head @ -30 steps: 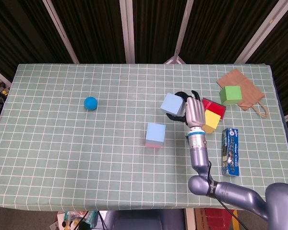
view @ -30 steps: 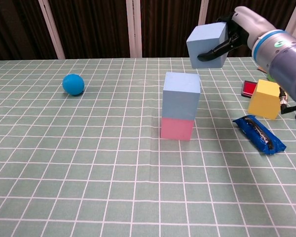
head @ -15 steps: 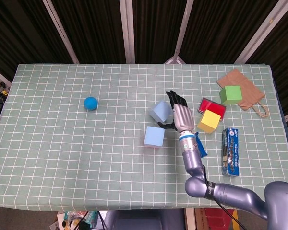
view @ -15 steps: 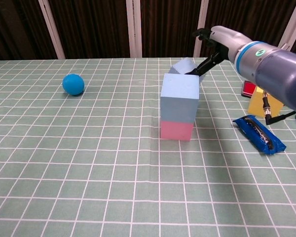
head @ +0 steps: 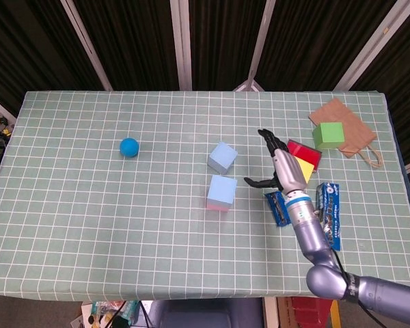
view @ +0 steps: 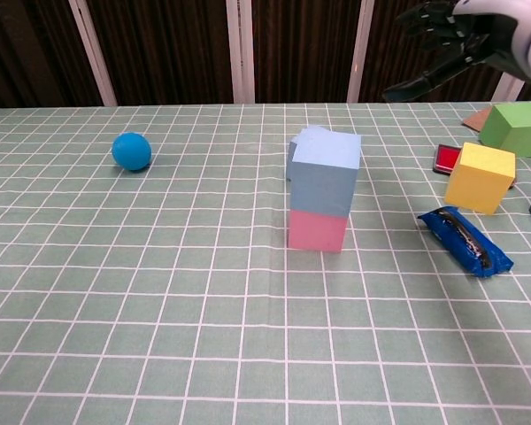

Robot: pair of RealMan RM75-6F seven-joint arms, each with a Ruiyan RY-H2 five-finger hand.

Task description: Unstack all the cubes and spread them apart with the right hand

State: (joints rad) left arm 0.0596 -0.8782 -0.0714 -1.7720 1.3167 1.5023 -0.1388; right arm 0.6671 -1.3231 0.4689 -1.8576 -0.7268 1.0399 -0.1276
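Head view: one blue cube is off, two are stacked.

Chest view: the loose blue cube (head: 222,157) sits on the counter (head: 89,205) just behind the stack (head: 221,192), blue on pink. The right hand (head: 281,166) hangs wide open, holding nothing. Next it should grip the top cube by its sides and lift straight up.

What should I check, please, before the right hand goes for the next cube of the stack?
1. Right hand holds nothing, fingers apart: ok.
2. Placed light blue cube rests on the table, apart from the stack: ok.
3. Stack not yet finished, upper blue cube on pink cube: not ok.
4. Upper cube sits squarely on the pink one: cannot tell.
5. Room left of the stack, blue ball far away: ok.
6. Blue packet lies close on the right, limiting room there: not ok.
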